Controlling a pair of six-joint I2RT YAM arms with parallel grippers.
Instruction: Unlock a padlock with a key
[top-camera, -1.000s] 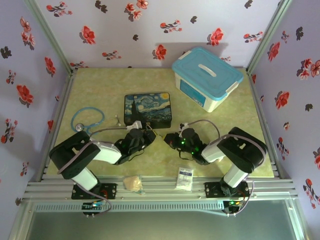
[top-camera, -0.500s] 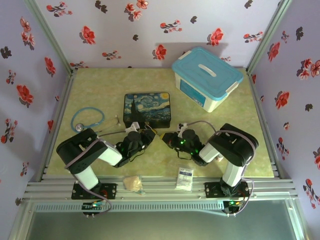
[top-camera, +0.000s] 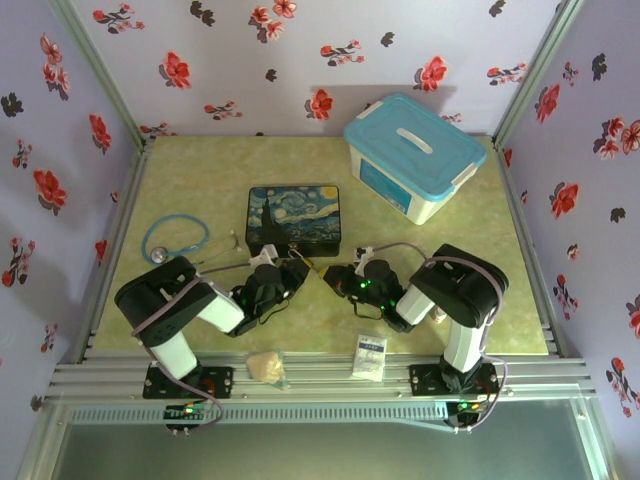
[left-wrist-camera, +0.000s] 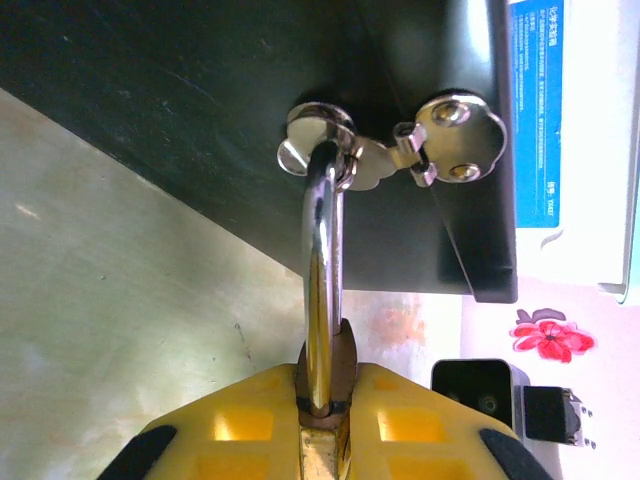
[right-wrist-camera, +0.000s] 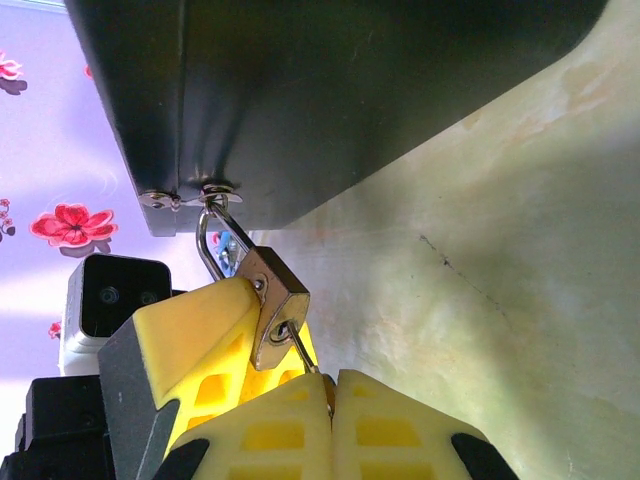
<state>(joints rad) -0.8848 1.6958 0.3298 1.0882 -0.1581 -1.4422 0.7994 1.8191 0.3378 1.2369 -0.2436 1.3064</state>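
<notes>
The brass padlock (right-wrist-camera: 275, 300) hangs by its silver shackle (left-wrist-camera: 320, 250) from the clasp loop (left-wrist-camera: 318, 140) of the painted tin box (top-camera: 293, 218). My left gripper (left-wrist-camera: 325, 390) is shut on the padlock's body, one yellow finger (right-wrist-camera: 200, 320) on each flat side. The thin key (right-wrist-camera: 303, 352) sits with its tip in the keyhole on the padlock's underside. My right gripper (right-wrist-camera: 331, 385) is shut on the key's head, which is hidden between the pads. In the top view both grippers, left (top-camera: 296, 270) and right (top-camera: 340, 278), meet just in front of the tin.
A white bin with a blue lid (top-camera: 412, 155) stands at the back right. A blue stethoscope (top-camera: 175, 240) lies to the left of the tin. A small white packet (top-camera: 369, 355) and a crumpled tan lump (top-camera: 265, 365) lie at the near edge.
Both arms have drawn their elbows inward and the grippers have hardly moved. The tin has slid slightly to the left. Both grips are unchanged.
</notes>
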